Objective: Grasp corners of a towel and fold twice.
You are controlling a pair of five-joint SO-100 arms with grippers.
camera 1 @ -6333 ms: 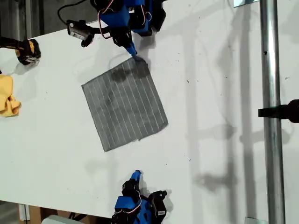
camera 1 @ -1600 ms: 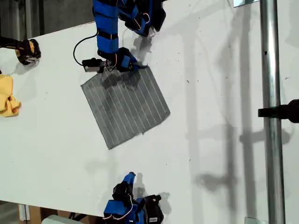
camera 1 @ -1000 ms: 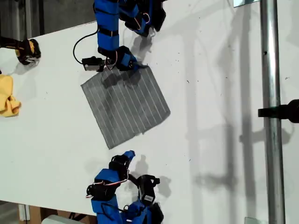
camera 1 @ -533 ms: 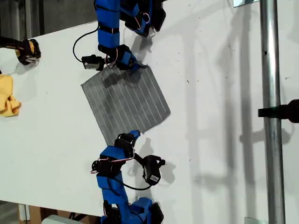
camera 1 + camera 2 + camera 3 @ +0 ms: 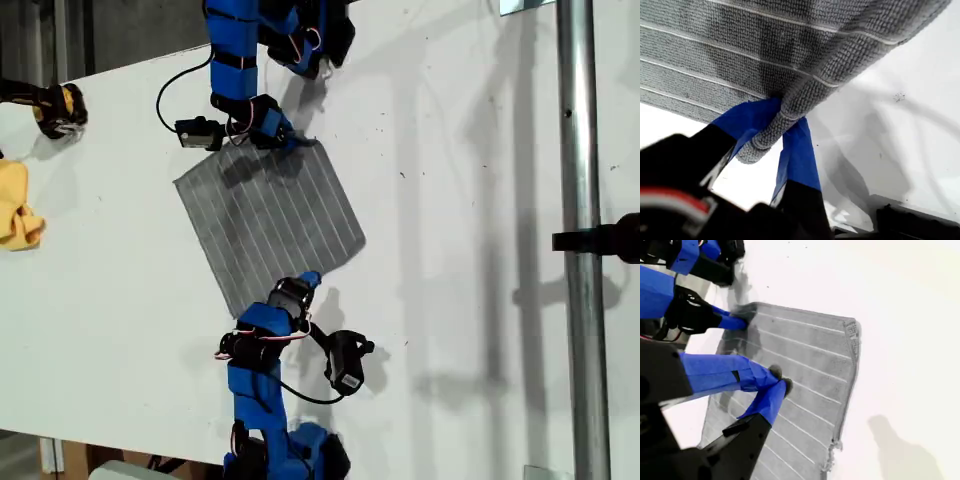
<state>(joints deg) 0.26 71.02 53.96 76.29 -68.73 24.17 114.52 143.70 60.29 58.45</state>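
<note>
The grey striped towel lies flat on the white table, tilted like a diamond. My first gripper is shut on the towel's upper corner in the exterior view; in the first wrist view the blue fingers pinch the bunched corner of the towel. My second gripper reaches from the exterior view's bottom to the towel's lower edge. In the second wrist view my second gripper has its tips together over the towel, with my first gripper at the far corner.
A yellow cloth and a yellow-and-black object sit at the exterior view's left edge. A metal pole with a black clamp runs down the exterior view's right side. Bare white table lies between towel and pole.
My second arm has stretched out from the exterior view's bottom edge up to the towel's lower edge. My first gripper has kept its hold on the upper corner.
</note>
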